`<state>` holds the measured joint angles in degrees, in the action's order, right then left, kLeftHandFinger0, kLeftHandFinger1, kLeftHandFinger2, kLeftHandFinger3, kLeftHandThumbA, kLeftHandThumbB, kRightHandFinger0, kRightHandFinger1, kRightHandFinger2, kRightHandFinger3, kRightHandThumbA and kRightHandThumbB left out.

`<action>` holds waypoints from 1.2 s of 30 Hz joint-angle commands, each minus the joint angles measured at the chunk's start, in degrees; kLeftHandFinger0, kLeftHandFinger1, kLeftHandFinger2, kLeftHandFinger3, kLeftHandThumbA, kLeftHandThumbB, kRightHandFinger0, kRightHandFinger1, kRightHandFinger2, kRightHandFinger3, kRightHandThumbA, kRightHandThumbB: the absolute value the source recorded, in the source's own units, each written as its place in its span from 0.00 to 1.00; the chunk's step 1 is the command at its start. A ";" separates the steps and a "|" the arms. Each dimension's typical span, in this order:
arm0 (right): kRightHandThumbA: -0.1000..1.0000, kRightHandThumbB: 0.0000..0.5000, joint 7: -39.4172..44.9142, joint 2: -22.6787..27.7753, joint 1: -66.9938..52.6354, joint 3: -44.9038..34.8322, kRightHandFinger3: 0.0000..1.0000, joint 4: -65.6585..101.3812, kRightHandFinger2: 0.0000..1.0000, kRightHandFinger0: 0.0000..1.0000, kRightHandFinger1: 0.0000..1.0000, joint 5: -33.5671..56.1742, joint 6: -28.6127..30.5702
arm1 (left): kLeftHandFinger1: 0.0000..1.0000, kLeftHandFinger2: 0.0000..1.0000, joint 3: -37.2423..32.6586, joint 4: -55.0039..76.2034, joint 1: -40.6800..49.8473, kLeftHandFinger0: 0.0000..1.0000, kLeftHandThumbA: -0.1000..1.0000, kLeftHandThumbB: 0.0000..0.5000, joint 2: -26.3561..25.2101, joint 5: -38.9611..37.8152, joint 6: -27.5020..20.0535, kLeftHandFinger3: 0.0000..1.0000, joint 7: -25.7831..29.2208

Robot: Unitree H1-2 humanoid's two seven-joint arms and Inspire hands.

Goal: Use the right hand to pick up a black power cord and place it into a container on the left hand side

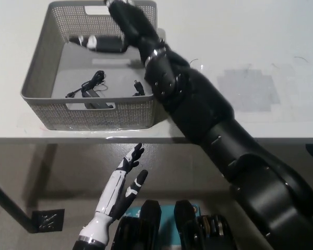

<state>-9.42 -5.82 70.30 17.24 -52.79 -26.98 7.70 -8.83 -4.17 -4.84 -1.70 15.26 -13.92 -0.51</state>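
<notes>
The black power cord (91, 91) lies on the floor of the grey mesh basket (41, 62), near its front wall; its adapter block is partly hidden behind that wall. My black right hand (122, 26) is above the basket's far right part, open, with its fingers spread and nothing in them. It is apart from the cord. My white left hand (122, 179) rests open below the table's front edge.
The basket stands at the left of the white table (240, 41). A grey patch (249, 88) marks the table to the right of my arm. The table's front edge (68, 139) runs just in front of the basket.
</notes>
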 commanded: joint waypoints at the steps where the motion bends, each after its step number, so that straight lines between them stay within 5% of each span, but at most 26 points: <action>1: 1.00 0.97 3.41 3.35 2.88 -4.37 1.00 13.12 1.00 1.00 1.00 4.70 -2.16 | 1.00 1.00 -0.46 0.43 -1.35 1.00 0.92 0.00 -0.31 -0.39 -1.22 1.00 -0.49; 10: 1.00 0.90 8.16 6.71 0.33 -8.00 1.00 28.73 1.00 1.00 1.00 6.56 -9.20 | 1.00 1.00 -0.63 0.04 -0.98 1.00 0.83 0.00 -0.45 0.02 -1.33 1.00 -0.15; 18: 1.00 0.83 3.87 6.49 -9.40 -15.04 1.00 45.44 1.00 1.00 1.00 10.03 -7.81 | 1.00 1.00 -0.73 0.09 -1.00 1.00 0.71 0.00 -1.13 0.26 -1.85 1.00 -0.26; 28: 1.00 0.82 6.20 6.47 -23.19 -19.92 1.00 64.60 1.00 1.00 1.00 15.99 -9.93 | 1.00 1.00 -0.81 -0.66 -1.06 1.00 0.74 0.00 -1.76 1.50 -3.04 1.00 0.66; 34: 1.00 0.90 8.70 6.86 -33.49 -19.99 1.00 72.27 1.00 1.00 1.00 21.31 -10.77 | 1.00 1.00 -0.39 -0.01 -0.92 1.00 0.79 0.00 -1.37 0.77 -1.21 1.00 0.36; 36: 1.00 0.82 9.21 7.04 -37.31 -19.22 1.00 73.50 1.00 1.00 1.00 21.21 -10.26 | 1.00 1.00 -0.32 -0.09 -1.02 1.00 0.81 0.00 -1.24 1.00 -1.12 1.00 0.61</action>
<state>-2.25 0.82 36.63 -2.22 16.60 -10.52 -2.24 -9.10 -5.52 -5.00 -3.07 15.75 -14.47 -0.40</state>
